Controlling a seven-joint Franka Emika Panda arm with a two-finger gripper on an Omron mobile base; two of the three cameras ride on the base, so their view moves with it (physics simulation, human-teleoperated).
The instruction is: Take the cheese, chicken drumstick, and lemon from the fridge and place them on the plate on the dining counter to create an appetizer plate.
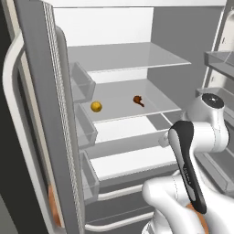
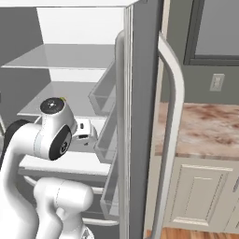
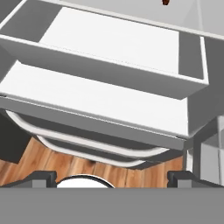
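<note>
The fridge (image 1: 41, 91) stands open in front of me, with a white interior and grey shelves. On its middle shelf the round yellow lemon (image 1: 96, 106) lies at the left and the reddish-brown chicken drumstick (image 1: 138, 100) further right. The drumstick (image 3: 165, 2) just shows at the top edge of the hand view. My gripper (image 3: 111, 179) is open and holds nothing. It is in front of the fridge, well above the lower drawers (image 3: 109, 65), at about the height of the shelf with the food. The cheese, the plate and the dining counter are out of view.
The left fridge door (image 1: 55, 151) with its bins and curved bar handle stands close at my left. The right door (image 2: 140, 116) stands edge-on beside the arm. Beyond it lie a marbled wall counter (image 2: 205, 128) and pale cabinets (image 2: 198, 196). Wood floor (image 3: 57, 164) shows under the fridge.
</note>
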